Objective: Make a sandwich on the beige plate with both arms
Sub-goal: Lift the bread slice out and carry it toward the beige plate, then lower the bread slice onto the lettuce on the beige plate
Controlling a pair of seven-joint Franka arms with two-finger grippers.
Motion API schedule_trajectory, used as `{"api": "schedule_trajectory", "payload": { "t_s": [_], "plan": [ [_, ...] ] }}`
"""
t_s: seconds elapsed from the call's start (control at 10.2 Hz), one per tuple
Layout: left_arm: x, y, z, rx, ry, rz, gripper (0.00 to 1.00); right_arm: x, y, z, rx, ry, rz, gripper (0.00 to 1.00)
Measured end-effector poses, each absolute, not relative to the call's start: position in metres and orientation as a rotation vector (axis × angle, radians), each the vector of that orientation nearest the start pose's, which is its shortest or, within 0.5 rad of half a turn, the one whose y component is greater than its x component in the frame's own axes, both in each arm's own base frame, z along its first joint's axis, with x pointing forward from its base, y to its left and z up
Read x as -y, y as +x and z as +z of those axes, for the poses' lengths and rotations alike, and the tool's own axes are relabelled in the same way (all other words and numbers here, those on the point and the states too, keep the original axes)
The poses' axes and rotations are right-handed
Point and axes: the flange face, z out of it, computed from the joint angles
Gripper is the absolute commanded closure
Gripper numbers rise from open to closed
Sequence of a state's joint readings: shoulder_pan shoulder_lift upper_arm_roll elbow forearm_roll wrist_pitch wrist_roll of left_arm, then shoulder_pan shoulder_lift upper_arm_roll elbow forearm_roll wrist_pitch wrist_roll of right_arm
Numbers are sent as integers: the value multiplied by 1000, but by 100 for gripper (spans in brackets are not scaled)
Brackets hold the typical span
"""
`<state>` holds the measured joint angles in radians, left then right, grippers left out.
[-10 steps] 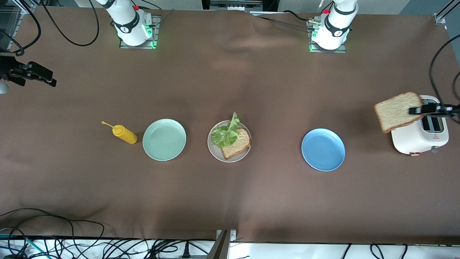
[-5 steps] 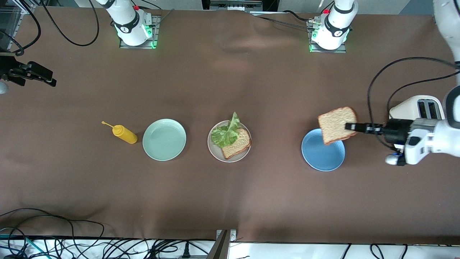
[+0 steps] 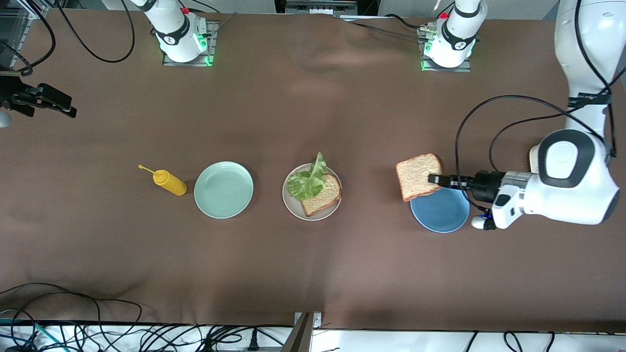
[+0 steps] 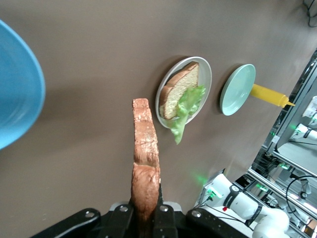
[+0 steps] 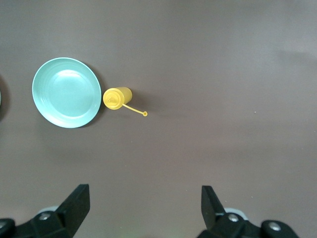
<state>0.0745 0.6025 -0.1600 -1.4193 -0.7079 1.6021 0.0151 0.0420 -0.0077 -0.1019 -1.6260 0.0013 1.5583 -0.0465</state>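
Observation:
The beige plate [image 3: 293, 208] sits mid-table with a toast slice [image 3: 324, 195] on it and a green lettuce leaf [image 3: 305, 182] lying over the toast. My left gripper [image 3: 435, 179] is shut on a second toast slice [image 3: 415, 182] and holds it on edge in the air, over the blue plate's rim toward the beige plate. In the left wrist view the held slice [image 4: 145, 148] stands edge-on between the pads, with the beige plate [image 4: 207, 74], toast [image 4: 181, 89] and lettuce [image 4: 185, 111] ahead. My right gripper [image 5: 145, 198] is open and empty, and waits high at the right arm's end of the table [image 3: 49, 101].
A blue plate [image 3: 440, 215] lies under the left gripper. A mint-green plate [image 3: 223, 189] and a yellow mustard bottle [image 3: 168, 182] lie beside the beige plate toward the right arm's end. Both show in the right wrist view, the plate [image 5: 65, 92] and the bottle [image 5: 116, 97].
My left arm has carried the toast slice from over the toaster toward the middle, to over the blue plate's edge. The right arm has not moved.

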Motion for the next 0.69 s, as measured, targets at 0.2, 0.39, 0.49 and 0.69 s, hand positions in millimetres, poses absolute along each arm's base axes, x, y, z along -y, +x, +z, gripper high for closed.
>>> {"api": "schedule_trajectory", "payload": {
  "t_s": [0.2, 0.39, 0.49, 0.69],
  "plan": [
    [148, 669, 349, -138, 2309, -521, 100, 33, 548, 602, -22, -3135, 94, 0],
    [207, 661, 349, -129, 2338, -510, 100, 34, 548, 602, -23, -3135, 94, 0],
    [232, 657, 345, -137, 2344, -505, 100, 33, 548, 602, -22, -3135, 94, 0],
    [263, 655, 333, -188, 2309, -491, 100, 33, 548, 602, -21, -3135, 94, 0]
  ]
}}
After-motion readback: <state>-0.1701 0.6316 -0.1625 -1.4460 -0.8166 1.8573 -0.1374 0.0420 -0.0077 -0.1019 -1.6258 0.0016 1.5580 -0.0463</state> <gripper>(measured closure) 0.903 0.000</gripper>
